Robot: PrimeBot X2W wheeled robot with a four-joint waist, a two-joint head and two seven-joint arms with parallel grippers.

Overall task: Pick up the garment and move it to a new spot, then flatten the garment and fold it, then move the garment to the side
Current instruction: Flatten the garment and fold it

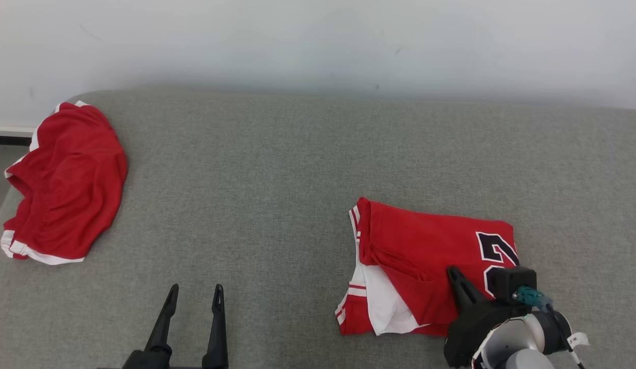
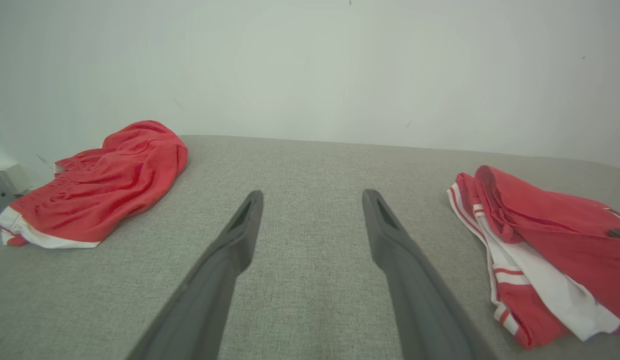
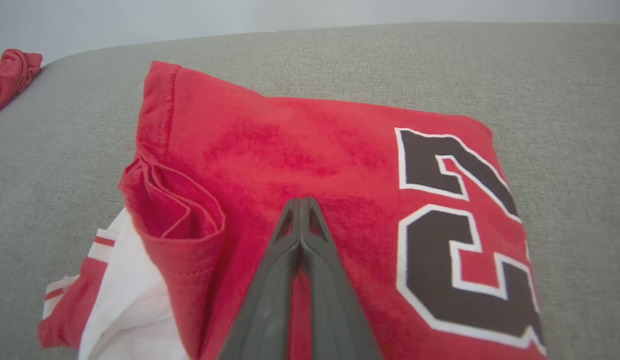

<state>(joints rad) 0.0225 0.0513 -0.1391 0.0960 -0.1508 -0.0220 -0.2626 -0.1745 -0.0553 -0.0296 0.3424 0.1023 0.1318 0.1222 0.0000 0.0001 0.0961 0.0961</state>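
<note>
Garments: you had two, both red. The folded jersey [image 1: 425, 246] with a black number lay at the right front of the grey surface [image 1: 277, 169], and the shorts [image 1: 66, 179] lay at its far left corner.
Grippers: two.
Left gripper [image 1: 195, 289]: hovered low over the bare surface, fingers spread wide.
Right gripper [image 3: 301, 201]: angled down onto the jersey's top layer, fingers clenched together.
</note>
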